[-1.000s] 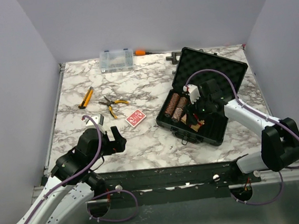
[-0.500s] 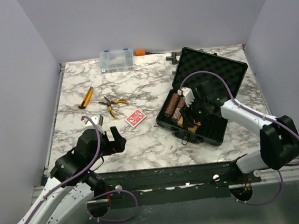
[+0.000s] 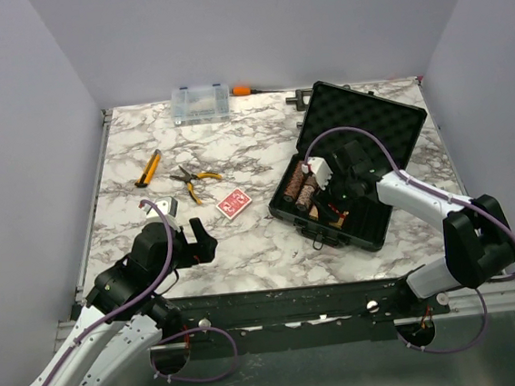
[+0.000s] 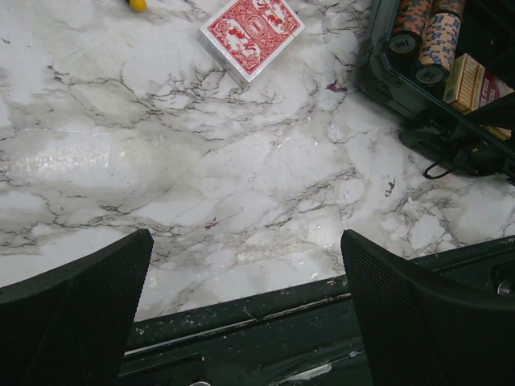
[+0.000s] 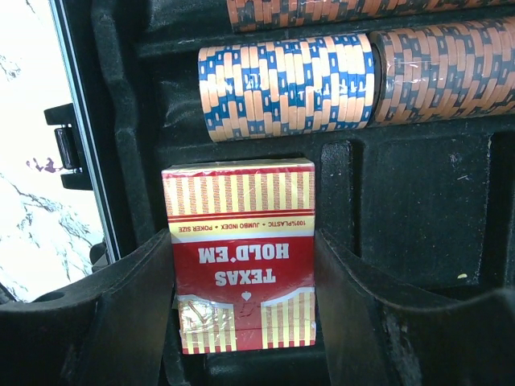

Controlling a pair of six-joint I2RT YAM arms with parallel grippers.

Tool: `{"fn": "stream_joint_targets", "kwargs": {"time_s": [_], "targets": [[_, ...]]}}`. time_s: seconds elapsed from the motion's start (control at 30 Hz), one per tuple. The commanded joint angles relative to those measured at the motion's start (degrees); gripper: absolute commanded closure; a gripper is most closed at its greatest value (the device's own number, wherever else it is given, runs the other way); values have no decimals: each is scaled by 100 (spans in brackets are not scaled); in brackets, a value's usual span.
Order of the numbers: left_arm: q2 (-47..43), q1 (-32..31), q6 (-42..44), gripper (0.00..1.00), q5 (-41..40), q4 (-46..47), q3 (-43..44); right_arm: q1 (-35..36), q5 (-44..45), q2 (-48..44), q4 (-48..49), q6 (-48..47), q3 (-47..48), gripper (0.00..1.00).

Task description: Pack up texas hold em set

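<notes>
The black hard case (image 3: 366, 124) lies open at the right, foam lid up. Brown-red chip rolls (image 3: 301, 186) fill its left slots; the right wrist view shows a blue-and-orange roll (image 5: 290, 84) just beyond the jaws. My right gripper (image 3: 325, 205) is low over the case's near compartments, shut on a red and gold "Texas Hold'em" card deck (image 5: 239, 257), one finger on each side. A red-backed deck (image 3: 233, 203) lies on the marble left of the case, also in the left wrist view (image 4: 252, 28). My left gripper (image 3: 198, 241) hangs open and holds nothing near the front edge.
At the back stand a small clear organizer box (image 3: 199, 102) and an orange-handled screwdriver (image 3: 242, 90). Yellow-handled pliers (image 3: 192, 179) and a yellow utility knife (image 3: 148, 168) lie at the left. The case's handle (image 4: 447, 157) sticks out toward the table's front edge (image 4: 241, 310).
My right gripper has shifted a little downward inside the case, with the deck in it. The left arm has not moved.
</notes>
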Motion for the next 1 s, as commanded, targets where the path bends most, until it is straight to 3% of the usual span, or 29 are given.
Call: {"fn": "stream_joint_targets", "kwargs": {"time_s": [0.0,0.23,0.57,0.7,0.8,0.97], "targets": [[-60,-29,34,2,63,117,49,20,-42,-18,-69,-83,-51,53],[-54,-28,42,2,61,118,49,21,-714,-96,64,100,-141,54],[-4,-30,42,2,56,118,58,18,-811,-133,386,59,-409,52],[-26,-26,42,1,45,118,58,19,-755,-72,492,180,-404,19],[-29,-28,42,2,37,118,57,26,-672,-160,452,222,-300,3],[-7,-30,42,1,36,113,51,21,-531,-344,229,169,-43,0]]}}
